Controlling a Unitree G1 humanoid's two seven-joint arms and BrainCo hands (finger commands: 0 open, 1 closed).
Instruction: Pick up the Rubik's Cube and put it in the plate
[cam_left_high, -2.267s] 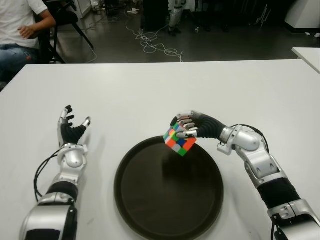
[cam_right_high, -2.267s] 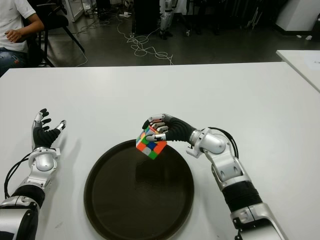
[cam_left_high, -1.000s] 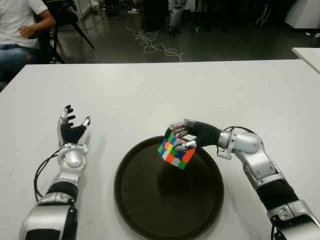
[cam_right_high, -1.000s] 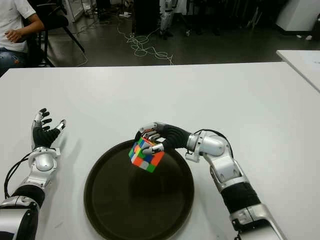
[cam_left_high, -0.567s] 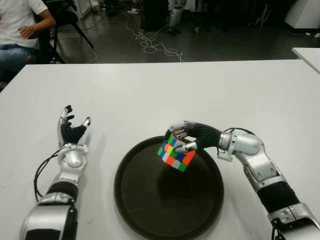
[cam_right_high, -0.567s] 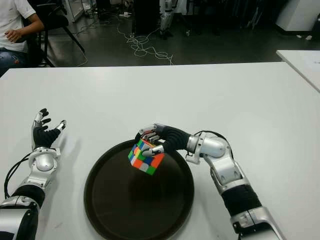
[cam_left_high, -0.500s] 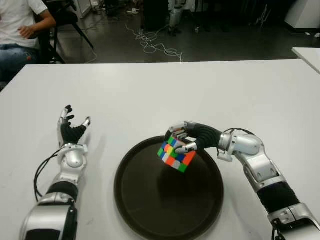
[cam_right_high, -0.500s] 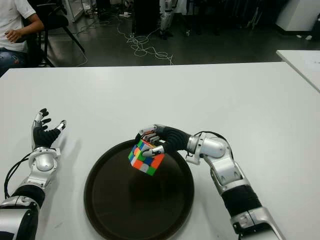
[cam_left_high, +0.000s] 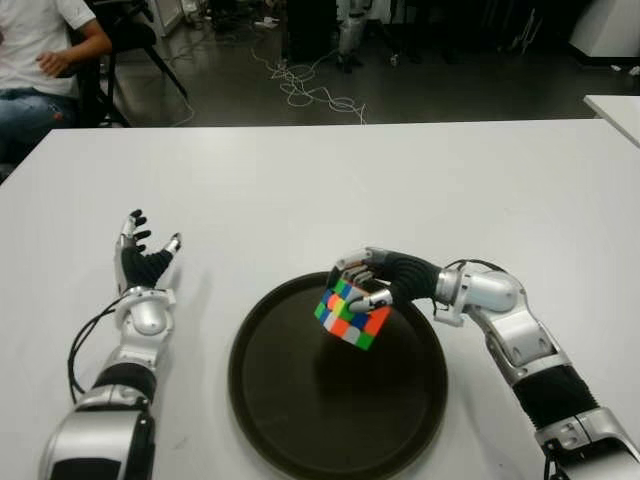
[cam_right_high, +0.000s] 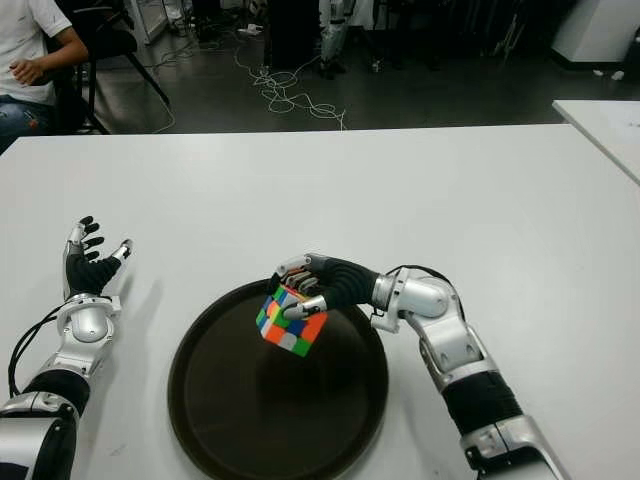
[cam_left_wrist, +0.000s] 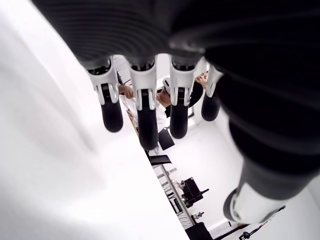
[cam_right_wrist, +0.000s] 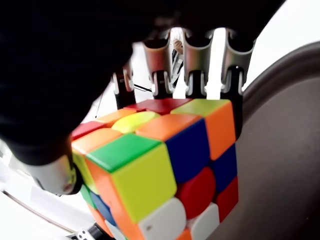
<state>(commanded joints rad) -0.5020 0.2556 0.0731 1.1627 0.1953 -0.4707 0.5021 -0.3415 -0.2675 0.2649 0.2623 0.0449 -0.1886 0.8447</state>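
Note:
My right hand (cam_left_high: 362, 285) is shut on the Rubik's Cube (cam_left_high: 350, 316), a scrambled multicolour cube held tilted just above the far part of the plate (cam_left_high: 290, 400), a round dark tray near the table's front. The right wrist view shows the cube (cam_right_wrist: 165, 170) gripped between fingers (cam_right_wrist: 195, 75) and thumb, with the plate's rim (cam_right_wrist: 280, 100) beside it. I cannot tell whether the cube touches the plate. My left hand (cam_left_high: 143, 260) is open on the left side of the table, fingers spread upward, well apart from the plate.
The white table (cam_left_high: 300, 190) stretches wide behind and to both sides of the plate. A seated person (cam_left_high: 40, 60) is at the far left beyond the table. Cables (cam_left_high: 310, 90) lie on the dark floor. Another white table's corner (cam_left_high: 615, 105) shows at the far right.
My right hand has carried the cube a little left and nearer, from over the plate's far rim to above its far inside. The left hand has not moved.

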